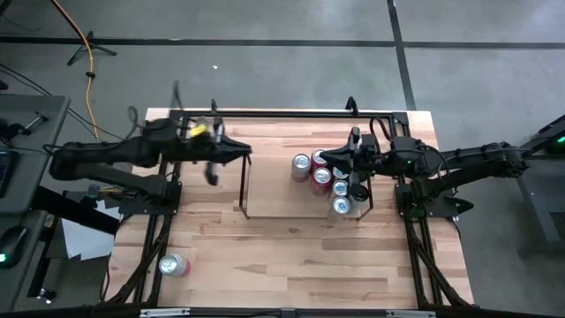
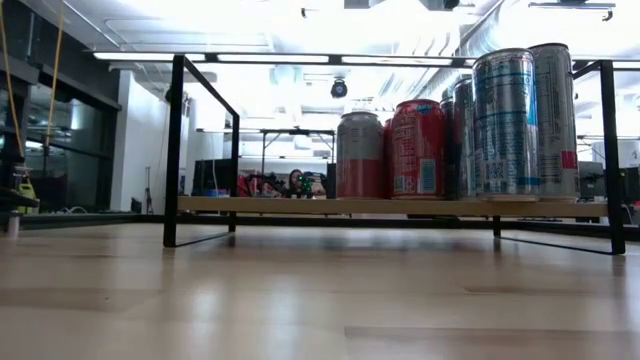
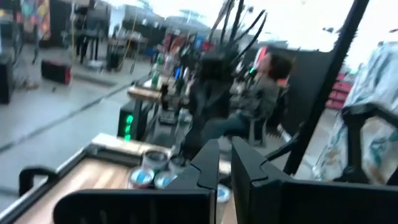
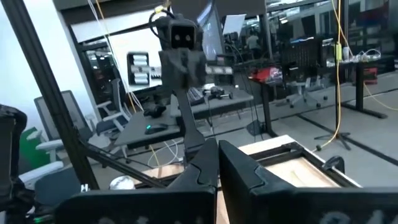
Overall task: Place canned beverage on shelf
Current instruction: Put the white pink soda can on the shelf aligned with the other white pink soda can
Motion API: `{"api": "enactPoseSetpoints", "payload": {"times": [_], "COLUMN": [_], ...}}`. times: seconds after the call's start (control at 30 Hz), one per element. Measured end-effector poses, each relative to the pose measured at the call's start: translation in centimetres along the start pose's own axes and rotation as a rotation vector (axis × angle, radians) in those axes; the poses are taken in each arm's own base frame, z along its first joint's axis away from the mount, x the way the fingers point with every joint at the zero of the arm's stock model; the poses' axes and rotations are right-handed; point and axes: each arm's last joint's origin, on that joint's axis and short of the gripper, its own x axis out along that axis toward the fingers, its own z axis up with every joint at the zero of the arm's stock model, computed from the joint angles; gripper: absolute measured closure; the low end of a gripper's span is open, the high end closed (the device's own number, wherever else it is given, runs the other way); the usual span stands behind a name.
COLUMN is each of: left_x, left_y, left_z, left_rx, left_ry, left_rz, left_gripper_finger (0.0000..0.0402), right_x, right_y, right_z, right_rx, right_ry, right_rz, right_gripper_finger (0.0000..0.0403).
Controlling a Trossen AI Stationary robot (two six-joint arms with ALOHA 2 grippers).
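The shelf (image 1: pixel 245 190) is a low rack of thin black rods on the wooden table; in the low view its board (image 2: pixel 270 205) carries several upright cans (image 2: pixel 418 148). From above the cans (image 1: pixel 322 177) stand clustered at the shelf's right end. One red and silver can (image 1: pixel 174 264) stands upright near the table's near left corner. My left gripper (image 1: pixel 244 152) is shut and empty, raised by the shelf's far left corner. My right gripper (image 1: pixel 328 157) is shut and empty, above the cluster of cans. Neither gripper shows in the low view.
A black rail frame (image 1: pixel 282 113) runs along the table's edges. The shelf's left part (image 1: pixel 274 194) holds no cans. A person sits beyond the table in the left wrist view (image 3: pixel 261 93). Cables and stands lie on the floor behind the table (image 1: pixel 88 53).
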Motion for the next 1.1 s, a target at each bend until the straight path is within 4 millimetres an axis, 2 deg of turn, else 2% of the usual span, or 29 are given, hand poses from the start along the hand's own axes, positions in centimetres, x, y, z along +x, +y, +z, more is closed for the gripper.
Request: {"api": "enactPoseSetpoints", "payload": {"times": [0.1,0.2,0.67,1.1], "left_x": [-1.5,-2.1,-0.9,-0.8], "left_y": [-0.4,-0.6,-0.4,-0.4], "left_z": [0.8,1.1,0.3,0.2], "left_rx": [0.0,-0.001,-0.016,-0.016], "left_ry": [-0.032,-0.045,-0.003,-0.002], "left_rz": [-0.019,-0.027,-0.015,-0.014], "left_gripper_finger": [0.0401,0.0401,0.0401,0.0401], "right_x": [0.0,0.0,0.0,0.0], "right_y": [0.0,0.0,0.0,0.0], "right_z": [0.0,0.0,-0.2,-0.2], "right_rx": [-0.004,-0.005,-0.009,-0.009], "right_ry": [0.002,0.005,0.018,0.018], "right_rz": [0.0,-0.001,0.002,0.001], "right_gripper_finger": [0.0402,0.0402,0.0402,0.0402]}}
